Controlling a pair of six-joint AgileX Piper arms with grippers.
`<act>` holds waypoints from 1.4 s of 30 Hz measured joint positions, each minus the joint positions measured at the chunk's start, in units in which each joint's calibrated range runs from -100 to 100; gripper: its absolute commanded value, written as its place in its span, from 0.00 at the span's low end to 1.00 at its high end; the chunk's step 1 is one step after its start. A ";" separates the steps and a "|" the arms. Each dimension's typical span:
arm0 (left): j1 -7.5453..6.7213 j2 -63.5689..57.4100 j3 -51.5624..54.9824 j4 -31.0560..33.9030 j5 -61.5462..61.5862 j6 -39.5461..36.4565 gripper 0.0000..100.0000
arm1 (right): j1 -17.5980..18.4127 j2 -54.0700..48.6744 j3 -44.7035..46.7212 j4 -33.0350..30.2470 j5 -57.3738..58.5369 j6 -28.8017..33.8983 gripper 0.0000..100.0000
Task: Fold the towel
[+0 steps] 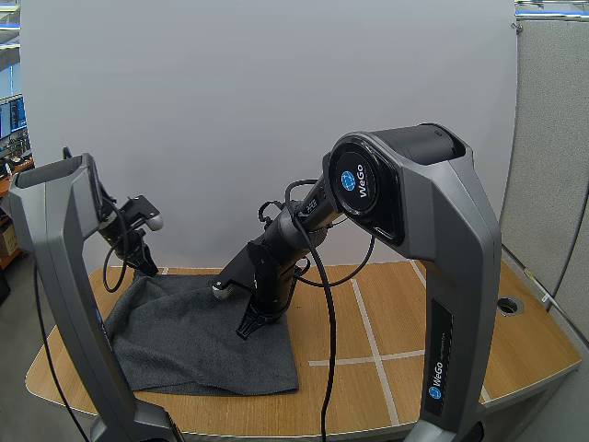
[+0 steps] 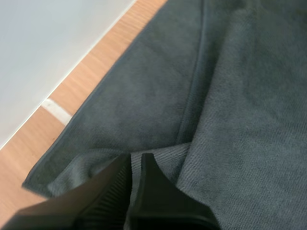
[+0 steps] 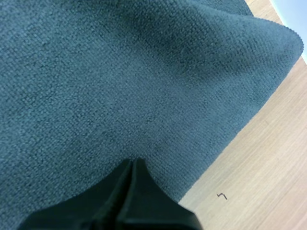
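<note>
Dark grey towel (image 1: 198,336) lies rumpled on the left part of a pale wooden surface (image 1: 414,304). The left gripper (image 1: 145,262) sits at the towel's far left corner. In the left wrist view its fingers (image 2: 144,177) are slightly apart, with no cloth pinched between them. The right gripper (image 1: 247,330) points down onto the towel near its right edge. In the right wrist view its fingers (image 3: 144,191) are pressed together, with cloth lying flat at the tips.
</note>
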 measured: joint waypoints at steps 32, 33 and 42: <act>-2.56 -0.05 0.00 12.56 -9.24 25.81 0.75 | 0.00 -0.15 0.00 0.00 1.06 0.00 0.00; -2.56 -0.05 0.00 12.56 -9.24 26.98 0.75 | 0.00 -0.15 0.00 0.00 1.24 0.00 0.00; -3.26 2.22 0.00 13.74 -15.23 27.88 0.75 | 0.00 -0.30 0.00 0.00 3.40 0.00 0.00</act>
